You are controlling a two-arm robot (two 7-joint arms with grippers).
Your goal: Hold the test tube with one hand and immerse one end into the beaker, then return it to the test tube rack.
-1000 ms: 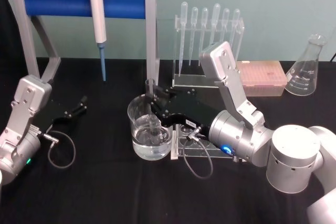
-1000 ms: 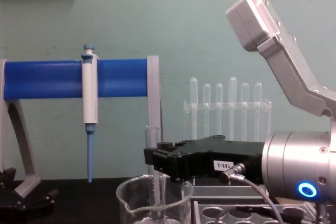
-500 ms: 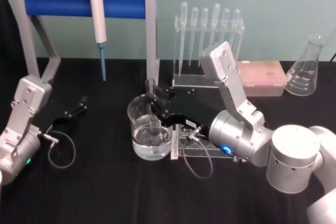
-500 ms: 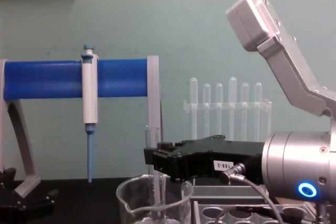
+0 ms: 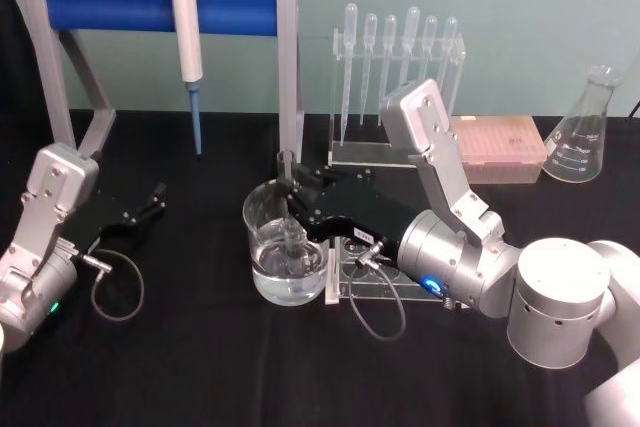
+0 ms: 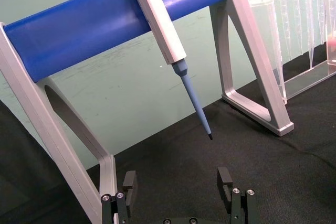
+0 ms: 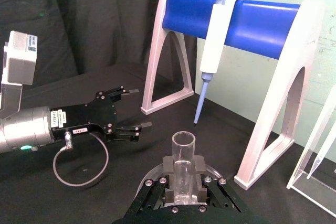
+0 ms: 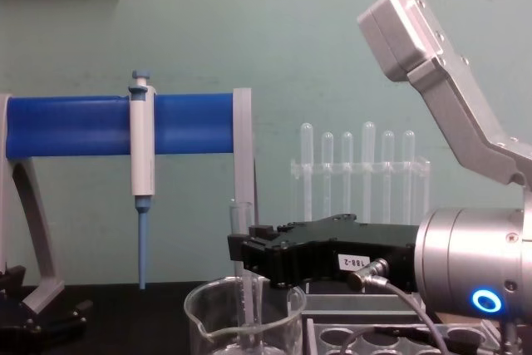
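"While the right gripper (image 5: pixel 292 192) holds the tube (image 5: pixel 285 165) upright in the beaker (image 5: pixel 262 277), which step is that?"

"The dip, by the look of it. The beaker stands near the middle of the table (image 5: pixel 200 367), and the tube's lower end reaches down into its liquid, as far as the head view tells. The jaws are clamped on the tube a little below its rim."

"And next?"

"Likely a straight lift until the tube's bottom clears the beaker's rim, then a short carry toward the right edge to the rack (image 5: pixel 345 277), which lies just beside the beaker under the wrist. The tube should be kept vertical to meet a hole."

"And the left gripper (image 5: pixel 150 202)?"

"It is parked toward the left edge. The left wrist view shows its fingers (image 6: pixel 129 181) wide apart with nothing between them."

"What does each view add?"

"The chest view gives the tube's height against the beaker's rim, and the rack's holes from the side, but it cuts off the beaker's bottom. The head view shows the liquid. The right wrist view shows the pads (image 7: pixel 168 171) pressed on both sides of the glass."
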